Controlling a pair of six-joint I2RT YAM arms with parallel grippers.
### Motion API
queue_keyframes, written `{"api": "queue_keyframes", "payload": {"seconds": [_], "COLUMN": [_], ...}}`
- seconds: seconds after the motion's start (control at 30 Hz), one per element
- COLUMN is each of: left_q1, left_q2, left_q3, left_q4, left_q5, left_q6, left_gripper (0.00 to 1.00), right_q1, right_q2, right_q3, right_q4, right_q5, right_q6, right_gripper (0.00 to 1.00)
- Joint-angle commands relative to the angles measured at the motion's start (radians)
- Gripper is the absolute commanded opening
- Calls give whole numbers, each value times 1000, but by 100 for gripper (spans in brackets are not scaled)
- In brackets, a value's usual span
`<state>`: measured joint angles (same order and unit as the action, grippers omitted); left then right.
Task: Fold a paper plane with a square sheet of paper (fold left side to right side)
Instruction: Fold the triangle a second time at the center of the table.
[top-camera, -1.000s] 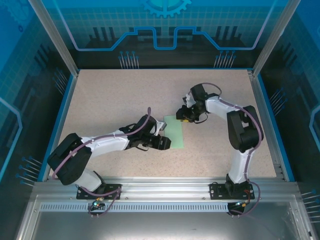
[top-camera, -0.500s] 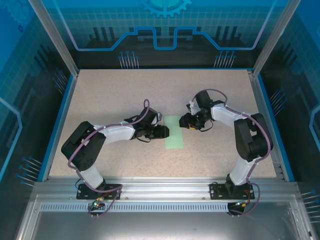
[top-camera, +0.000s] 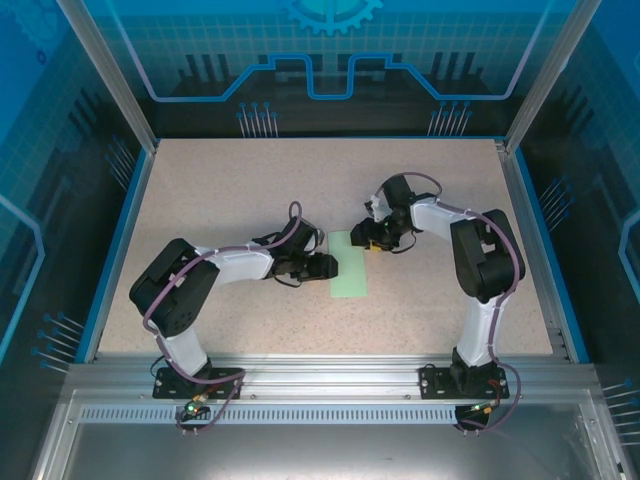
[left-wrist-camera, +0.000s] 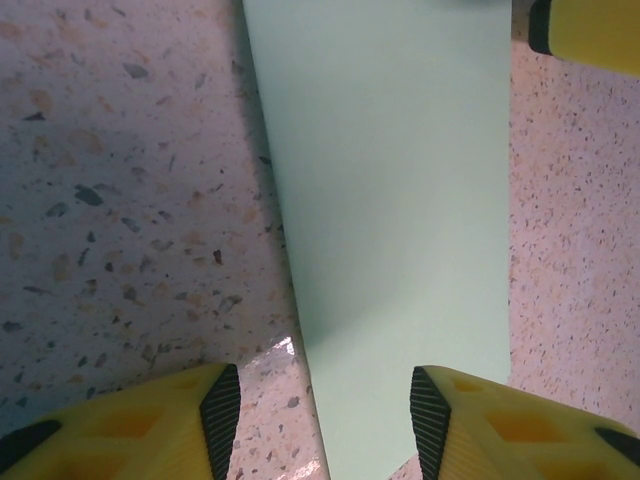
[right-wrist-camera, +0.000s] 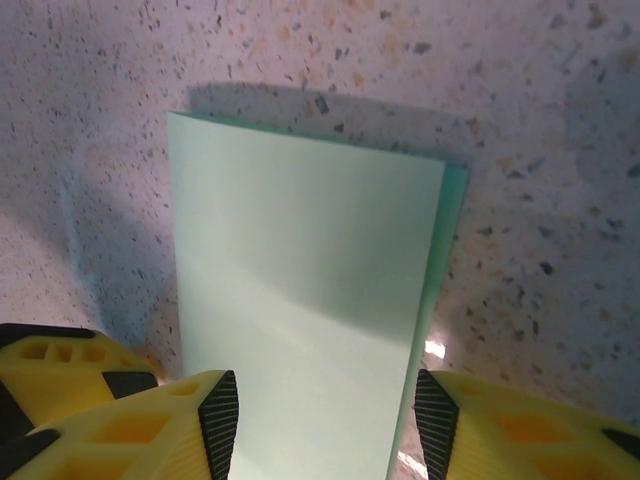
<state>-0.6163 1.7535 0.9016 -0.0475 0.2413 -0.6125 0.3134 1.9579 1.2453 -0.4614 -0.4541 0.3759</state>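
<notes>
The square sheet of paper (top-camera: 348, 264) is pale mint green and lies flat on the speckled table, folded in half into a narrow rectangle; it is not a paper plane. My left gripper (top-camera: 328, 265) is low at its left long edge and open. In the left wrist view the fingertips (left-wrist-camera: 222, 415) straddle that edge of the sheet (left-wrist-camera: 390, 200), the left gripper (left-wrist-camera: 315, 420) holding nothing. My right gripper (top-camera: 368, 238) is open at the far right corner. In the right wrist view the right gripper (right-wrist-camera: 327, 420) spans the sheet (right-wrist-camera: 300, 270), whose two layers are slightly offset at the right.
The speckled table (top-camera: 220, 190) is bounded by a blue rim (top-camera: 118, 250) and see-through walls. An aluminium rail (top-camera: 330, 375) at the near edge carries both arm bases. The two grippers sit close together over the paper.
The left gripper has moved from the sheet's near left corner up to the middle of its left edge. The right gripper has shifted slightly at the far corner, and its jaws have widened.
</notes>
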Motion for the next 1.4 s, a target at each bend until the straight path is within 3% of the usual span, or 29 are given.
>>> {"api": "queue_keyframes", "payload": {"seconds": [0.0, 0.53, 0.87, 1.13, 1.37], "left_q1": [-5, -6, -10, -114, -269], "left_q2": [14, -10, -111, -286, -320], "left_q3": [34, 24, -34, -143, -148], "left_q4": [-18, -28, 3, 96, 91], "left_q5": [15, 5, -11, -93, -258], "left_q6": [-13, -3, 54, 185, 262], "left_gripper": [52, 52, 54, 64, 68], "right_q1": [-3, 0, -2, 4, 16], "right_q2": [32, 19, -48, -127, -193], "right_q3": [33, 24, -75, -173, -218], "right_q4": [-7, -7, 61, 107, 82], "right_q5": [-34, -76, -155, -214, -235], "right_q6": [-10, -3, 37, 119, 192], "right_gripper": [53, 47, 45, 45, 44]}}
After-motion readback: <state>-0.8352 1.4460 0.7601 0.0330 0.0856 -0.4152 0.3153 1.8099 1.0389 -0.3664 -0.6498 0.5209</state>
